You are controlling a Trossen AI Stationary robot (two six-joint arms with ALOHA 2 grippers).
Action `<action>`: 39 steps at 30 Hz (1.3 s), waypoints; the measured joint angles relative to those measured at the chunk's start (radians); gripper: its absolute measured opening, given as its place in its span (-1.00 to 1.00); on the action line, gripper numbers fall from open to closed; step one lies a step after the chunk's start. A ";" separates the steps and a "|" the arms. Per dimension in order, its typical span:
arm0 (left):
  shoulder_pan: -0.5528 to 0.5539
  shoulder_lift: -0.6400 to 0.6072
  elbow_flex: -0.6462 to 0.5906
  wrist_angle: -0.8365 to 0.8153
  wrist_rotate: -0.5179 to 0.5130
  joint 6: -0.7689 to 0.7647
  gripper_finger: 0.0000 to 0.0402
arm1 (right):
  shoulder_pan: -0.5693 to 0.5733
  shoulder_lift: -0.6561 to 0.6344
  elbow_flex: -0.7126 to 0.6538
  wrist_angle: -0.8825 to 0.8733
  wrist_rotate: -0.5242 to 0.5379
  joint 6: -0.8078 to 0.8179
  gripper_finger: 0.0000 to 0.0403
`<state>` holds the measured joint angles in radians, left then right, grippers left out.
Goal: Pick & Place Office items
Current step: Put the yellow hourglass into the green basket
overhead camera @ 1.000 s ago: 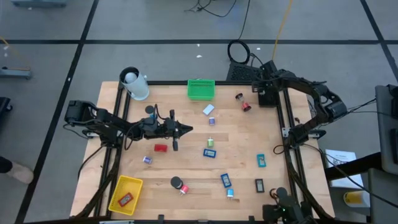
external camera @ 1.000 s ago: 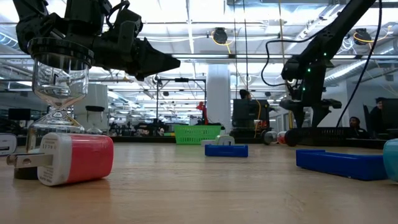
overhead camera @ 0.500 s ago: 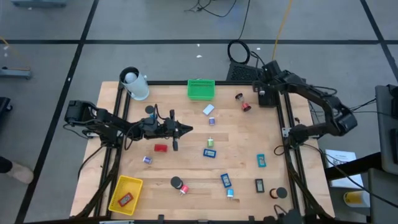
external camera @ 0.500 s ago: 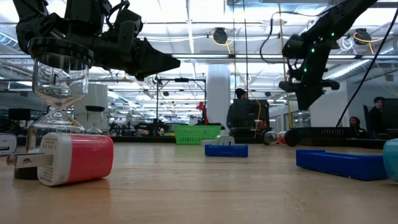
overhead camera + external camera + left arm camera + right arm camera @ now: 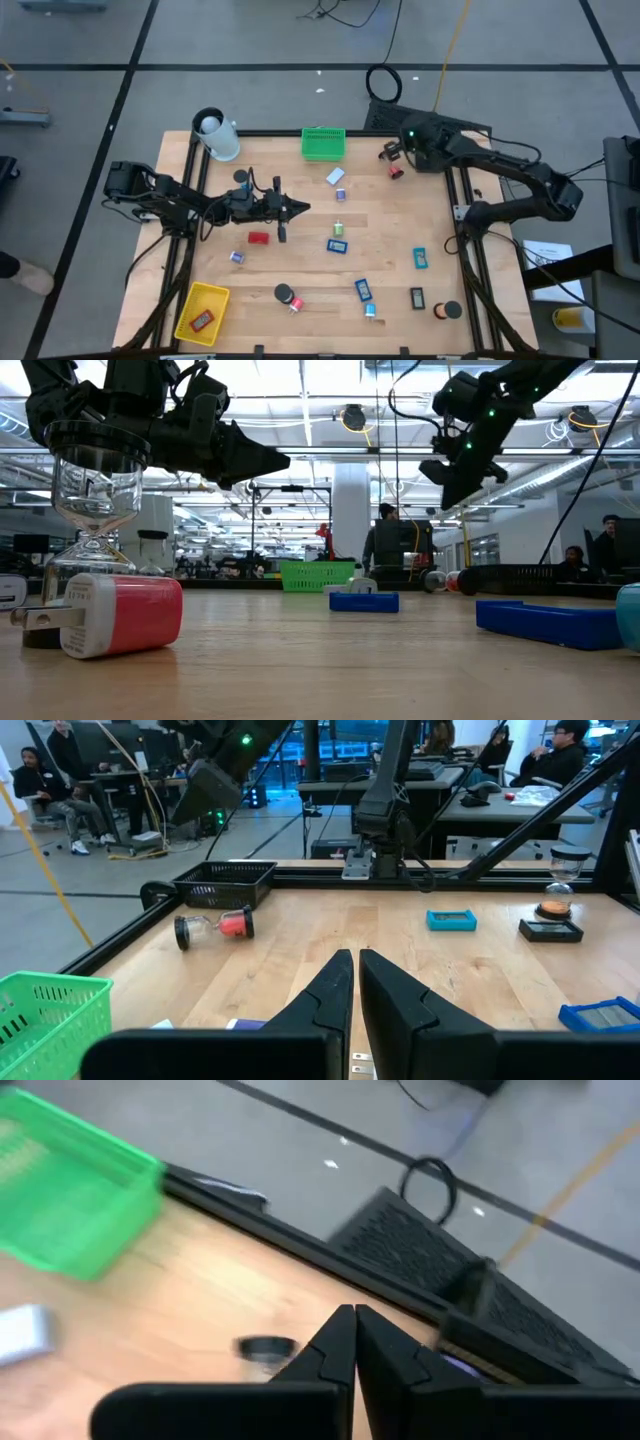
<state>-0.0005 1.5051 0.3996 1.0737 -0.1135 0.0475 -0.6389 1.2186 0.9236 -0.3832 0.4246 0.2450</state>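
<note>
- Two arms in play; I read this as the approach step of a pick, nothing lifted yet, most items loose on the table (image 5: 400, 240).
- Far left: yellow basket (image 5: 203, 311) at the near-left corner holds one small red piece. Green basket (image 5: 323, 143) sits at the far edge, centre.
- Left gripper (image 5: 300, 208) hangs over the left-centre of the table, fingers pressed together, carrying nothing; tip points right. I treat this arm as waiting.
- Just near of it lies the red block (image 5: 259, 238), long axis left-right; in the low view the pink charger's white plug end faces left.
- Centre: white block (image 5: 335, 176) lies tilted, near the green basket. Blue block (image 5: 337, 245) has its long axis left-right.
- Toward the near edge: black cylinder (image 5: 285, 293), and a second blue block (image 5: 363, 290) with its long axis running near-far, slightly skewed.
- Right: teal block (image 5: 420, 259), long axis near-far.
- Far right: right gripper (image 5: 392, 150) is over the far-right corner, fingers shut and empty, above the table in the low view.
- Just near of it lies a small hourglass (image 5: 395, 171) with a red end. From the left wrist view it lies on its side beside a black mesh tray (image 5: 226, 883).
- My judgement: next move calls for spreading the right fingers, lowering over the piece and closing across its narrow waist, not its length.
- Risk: a round body may roll when nudged.
</note>
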 joint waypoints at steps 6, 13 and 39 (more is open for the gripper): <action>0.000 0.000 0.000 -0.002 0.000 -0.003 -0.85 | 0.073 0.000 -0.086 0.173 -0.005 -0.011 -1.00; 0.000 0.000 0.000 -0.005 0.000 -0.003 -0.85 | 0.132 0.000 -0.132 0.221 -0.006 0.004 -1.00; 0.000 0.000 0.000 -0.008 0.000 -0.003 -0.85 | 0.256 0.027 -0.132 0.117 -0.062 0.140 -1.00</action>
<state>-0.0006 1.5051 0.3996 1.0660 -0.1135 0.0444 -0.3829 1.2457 0.7918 -0.2658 0.3630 0.3853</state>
